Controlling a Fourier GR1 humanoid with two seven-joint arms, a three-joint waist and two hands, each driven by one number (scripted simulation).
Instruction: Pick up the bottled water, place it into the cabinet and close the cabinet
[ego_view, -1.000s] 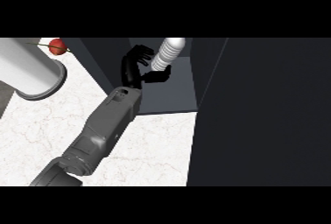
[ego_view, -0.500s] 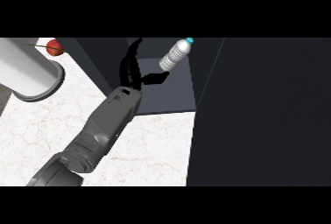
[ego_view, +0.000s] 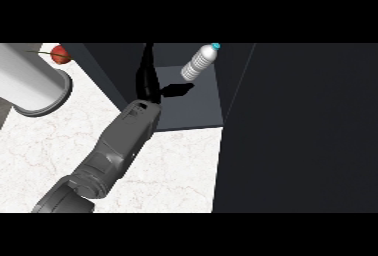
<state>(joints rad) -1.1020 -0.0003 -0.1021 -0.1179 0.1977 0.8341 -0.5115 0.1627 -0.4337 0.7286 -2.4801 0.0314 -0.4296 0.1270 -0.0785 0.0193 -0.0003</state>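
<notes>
The bottled water, clear with a blue cap, rests tilted on the dark shelf of the open cabinet, its cap toward the back. My left hand is just left of and below the bottle, at the cabinet's opening. Its fingers are straight and point into the cabinet, and the thumb sticks out to the right, a short gap away from the bottle. Nothing is in the hand. My right hand does not show.
The cabinet's dark door fills the right side of the view. A large grey cylinder stands on the white marble counter at the upper left, with a red apple behind it.
A second ago my left hand was curled round the bottle inside the cabinet. It has let go and straightened its fingers; the bottle stays on the shelf.
</notes>
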